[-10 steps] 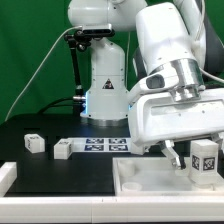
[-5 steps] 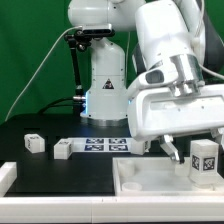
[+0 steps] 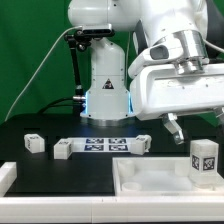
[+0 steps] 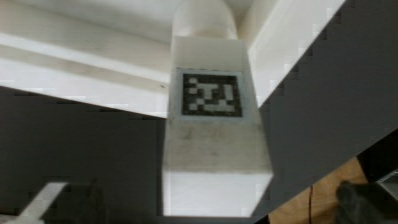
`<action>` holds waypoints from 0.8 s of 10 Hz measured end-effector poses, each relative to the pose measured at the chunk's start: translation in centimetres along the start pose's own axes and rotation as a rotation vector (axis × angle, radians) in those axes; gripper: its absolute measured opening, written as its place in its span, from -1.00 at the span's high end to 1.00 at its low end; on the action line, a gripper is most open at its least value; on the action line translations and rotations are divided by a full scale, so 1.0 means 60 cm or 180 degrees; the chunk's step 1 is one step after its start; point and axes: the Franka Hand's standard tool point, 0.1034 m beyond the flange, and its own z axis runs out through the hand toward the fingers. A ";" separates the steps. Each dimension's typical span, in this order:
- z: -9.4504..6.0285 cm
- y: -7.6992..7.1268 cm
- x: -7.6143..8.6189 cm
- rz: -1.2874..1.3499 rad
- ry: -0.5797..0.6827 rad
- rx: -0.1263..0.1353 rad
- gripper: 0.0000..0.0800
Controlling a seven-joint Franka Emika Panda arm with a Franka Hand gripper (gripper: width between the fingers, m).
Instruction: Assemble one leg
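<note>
One leg (image 3: 204, 158), a small white block with a black-and-white tag, stands upright on the white tray-like tabletop (image 3: 150, 178) at the exterior view's right. My gripper (image 3: 185, 124) hangs above it, clear of its top. In the wrist view the same leg (image 4: 214, 110) stretches away below the camera, and my gripper (image 4: 210, 206) has its dark fingertips (image 4: 43, 202) spread to either side without touching it. The gripper is open and empty. Three more legs lie on the black table: two at the left (image 3: 35, 143) (image 3: 63, 148) and one near the middle (image 3: 139, 143).
The marker board (image 3: 105, 145) lies flat between the loose legs. The robot's white base (image 3: 105, 90) stands behind it. A white part (image 3: 5, 178) pokes in at the exterior view's left edge. A green backdrop closes the rear.
My gripper has risen straight up. The leg stays standing where it was.
</note>
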 end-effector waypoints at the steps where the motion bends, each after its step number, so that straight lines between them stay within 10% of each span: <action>1: 0.006 -0.006 0.000 0.0047 -0.0231 0.0101 -0.62; 6: 0.025 -0.003 0.025 0.0215 -0.1306 0.0423 -0.62; 8: 0.030 0.004 0.018 0.0264 -0.1292 0.0402 -0.62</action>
